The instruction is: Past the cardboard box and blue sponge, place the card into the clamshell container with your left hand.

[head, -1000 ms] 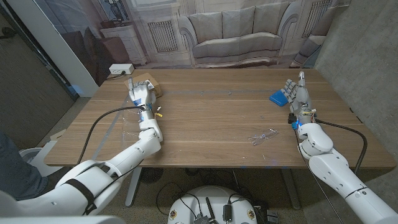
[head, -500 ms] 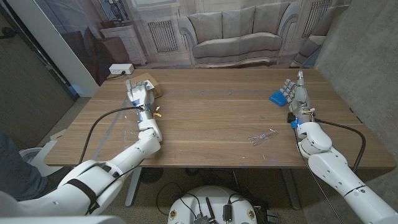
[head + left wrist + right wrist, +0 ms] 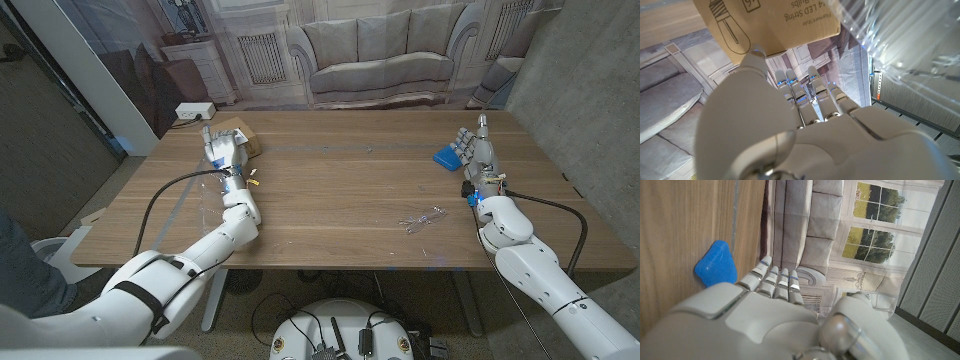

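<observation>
Left arm: reaches from the table's near-left corner toward its far-left part; left hand (image 3: 221, 150) raised, fingers (image 3: 812, 92) partly curled, pointing away from the robot.
Right arm: along the right edge; right hand (image 3: 476, 150) upright, fingers (image 3: 774, 280) extended side by side, holding nothing.

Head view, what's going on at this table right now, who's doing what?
A two-armed robot sits at a wooden table. Its left hand is raised at the far left, right by a cardboard box and above a clear clamshell container; whether it holds a card I cannot tell. Its right hand stands upright at the right side beside a blue sponge, holding nothing. A small clear item lies near the middle-right of the table.
</observation>
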`<control>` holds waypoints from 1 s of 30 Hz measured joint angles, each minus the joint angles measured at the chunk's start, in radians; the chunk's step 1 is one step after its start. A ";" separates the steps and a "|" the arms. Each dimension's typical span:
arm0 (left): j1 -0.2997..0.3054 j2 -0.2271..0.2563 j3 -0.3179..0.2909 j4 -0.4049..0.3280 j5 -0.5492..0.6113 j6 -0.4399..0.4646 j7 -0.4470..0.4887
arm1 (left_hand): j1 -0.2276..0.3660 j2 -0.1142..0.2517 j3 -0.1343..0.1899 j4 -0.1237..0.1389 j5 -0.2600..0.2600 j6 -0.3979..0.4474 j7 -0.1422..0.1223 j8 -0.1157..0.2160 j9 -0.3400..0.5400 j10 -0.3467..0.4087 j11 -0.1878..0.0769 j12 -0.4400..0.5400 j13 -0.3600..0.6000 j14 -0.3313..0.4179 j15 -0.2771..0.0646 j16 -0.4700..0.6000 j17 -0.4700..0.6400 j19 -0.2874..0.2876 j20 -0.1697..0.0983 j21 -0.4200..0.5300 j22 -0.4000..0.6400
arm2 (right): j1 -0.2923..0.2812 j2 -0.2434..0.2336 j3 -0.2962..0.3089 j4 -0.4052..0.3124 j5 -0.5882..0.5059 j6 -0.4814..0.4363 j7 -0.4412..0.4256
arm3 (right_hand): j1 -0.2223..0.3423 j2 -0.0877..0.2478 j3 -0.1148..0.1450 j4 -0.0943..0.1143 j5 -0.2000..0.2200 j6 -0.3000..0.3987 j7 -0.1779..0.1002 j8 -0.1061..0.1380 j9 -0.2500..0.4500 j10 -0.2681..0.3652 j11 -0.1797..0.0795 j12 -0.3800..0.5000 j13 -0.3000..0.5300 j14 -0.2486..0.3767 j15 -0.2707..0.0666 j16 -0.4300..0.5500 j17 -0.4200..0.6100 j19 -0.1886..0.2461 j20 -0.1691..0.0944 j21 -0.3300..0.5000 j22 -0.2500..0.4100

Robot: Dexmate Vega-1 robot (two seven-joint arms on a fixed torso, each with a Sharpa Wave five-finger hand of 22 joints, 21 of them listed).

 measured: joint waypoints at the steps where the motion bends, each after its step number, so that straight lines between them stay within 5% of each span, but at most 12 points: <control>1: -0.003 -0.006 -0.010 0.010 0.010 -0.008 0.000 | 0.001 0.001 0.000 0.000 -0.005 0.014 0.002 0.000 0.000 0.011 -0.001 0.004 0.000 0.008 -0.001 0.000 0.000 0.002 0.002 0.000 0.000 | 0.000 0.000 0.000 0.000 0.000 -0.001 -0.001 | 0.000 0.000 0.000 0.000 0.000 0.000 0.000 0.000 0.000 0.000 0.000 0.000 0.000 0.000 0.000 0.000 0.000 0.000 0.000 0.000 0.000; 5: -0.011 -0.026 -0.043 0.038 0.043 -0.031 0.000 | 0.026 0.013 0.021 -0.012 -0.008 0.090 0.009 0.028 -0.003 0.077 0.002 0.013 -0.002 0.051 -0.005 0.008 -0.001 0.024 -0.019 0.007 0.000 | 0.001 0.000 0.000 0.000 0.000 -0.003 -0.004 | 0.000 0.000 0.000 0.000 0.000 0.000 0.000 0.000 0.000 0.000 0.000 0.000 0.000 0.000 0.000 0.000 0.000 0.000 0.000 0.000 0.000; 12: -0.014 -0.043 -0.078 0.058 0.124 -0.082 0.000 | 0.058 0.027 0.064 -0.017 -0.014 0.290 0.046 0.085 -0.007 0.314 0.016 0.027 -0.005 0.257 -0.032 0.019 -0.007 0.130 -0.027 0.015 -0.003 | 0.004 0.003 0.000 0.000 0.000 -0.004 -0.007 | 0.000 0.000 -0.003 -0.003 0.000 0.000 0.000 0.000 0.000 0.000 0.000 0.000 0.000 0.000 0.000 0.000 0.000 0.000 0.000 0.000 0.000; 13: -0.017 -0.070 -0.137 0.085 0.140 -0.091 0.000 | 0.059 0.025 0.066 -0.019 -0.014 0.300 0.050 0.089 -0.008 0.327 0.019 0.027 -0.005 0.272 -0.036 0.019 -0.007 0.138 -0.028 0.015 -0.003 | 0.004 0.003 0.000 0.000 0.000 -0.005 -0.010 | 0.000 0.000 -0.003 -0.003 0.000 0.000 0.000 0.000 0.000 0.000 0.000 0.000 0.000 0.000 0.000 0.000 0.000 0.000 0.000 0.000 0.000; 30: -0.019 -0.120 -0.241 0.119 0.230 -0.128 0.000 | 0.070 0.027 0.084 -0.021 -0.014 0.323 0.073 0.093 -0.009 0.371 0.042 0.026 0.000 0.327 -0.059 0.012 -0.007 0.165 -0.027 0.015 -0.002 | 0.008 0.005 0.001 0.007 0.001 -0.007 -0.014 | 0.000 0.000 -0.003 -0.003 0.000 0.000 0.000 0.000 0.000 0.000 0.000 0.000 0.000 0.000 0.000 0.000 0.000 0.000 0.000 -0.001 0.005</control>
